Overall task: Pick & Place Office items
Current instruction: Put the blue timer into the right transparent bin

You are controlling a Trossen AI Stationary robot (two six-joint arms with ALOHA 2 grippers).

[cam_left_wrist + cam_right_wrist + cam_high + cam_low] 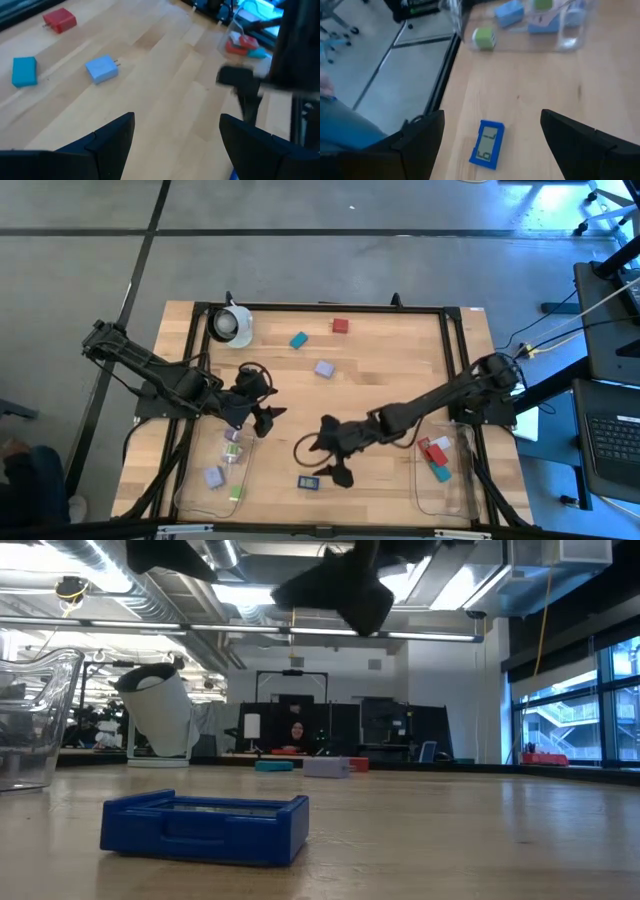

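A dark blue item with a small display (308, 482) lies flat on the table near the front edge, shown closer in the right wrist view (487, 144) and the low view (205, 827). My right gripper (328, 452) hangs open just above and beyond it, touching nothing. My left gripper (266, 398) stands open above the table's left middle, by the left tray, with nothing between its fingers. At the back lie a teal item (298, 340), a red item (340, 326) and a lavender item (324, 368), all flat on the wood.
A clear tray at the front left (222, 470) holds lavender and green pieces. Another clear tray at the front right (452, 470) holds red, teal and white pieces. A white round object with a dark centre (232, 325) stands at the back left. A person sits in the room behind.
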